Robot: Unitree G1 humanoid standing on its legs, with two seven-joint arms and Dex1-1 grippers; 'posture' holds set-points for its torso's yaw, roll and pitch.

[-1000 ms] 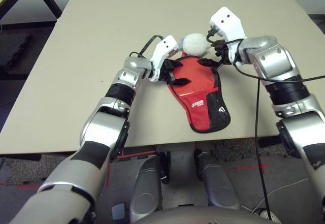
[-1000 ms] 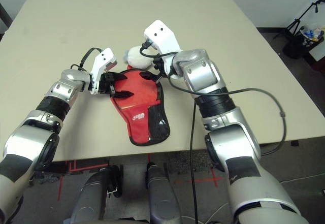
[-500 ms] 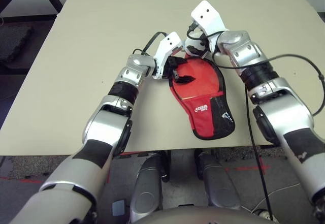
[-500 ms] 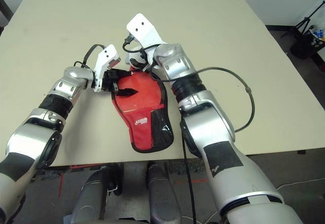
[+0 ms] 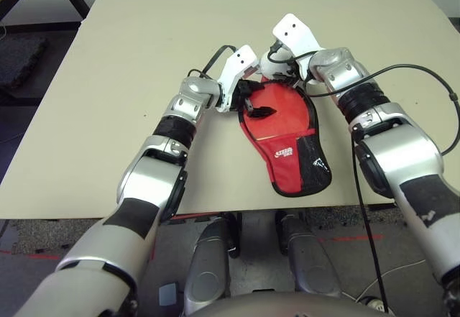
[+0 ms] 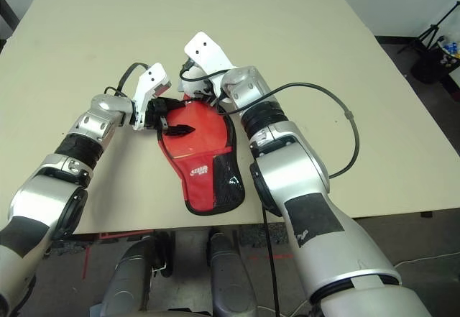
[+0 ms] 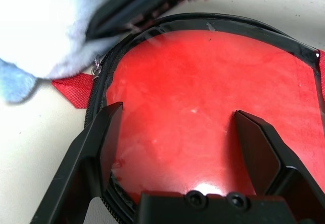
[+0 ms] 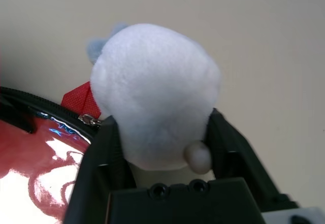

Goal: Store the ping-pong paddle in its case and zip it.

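Red case [image 5: 286, 136] near table edge; left gripper [image 7: 185, 148] spread, right gripper [image 8: 161, 148] clasps fluffy lump [image 8: 155, 94].

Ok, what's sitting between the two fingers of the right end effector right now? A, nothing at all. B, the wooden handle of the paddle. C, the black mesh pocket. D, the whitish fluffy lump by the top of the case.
D: in the right wrist view the right end effector has its fingers on either side of the whitish fluffy lump, beside the case rim.
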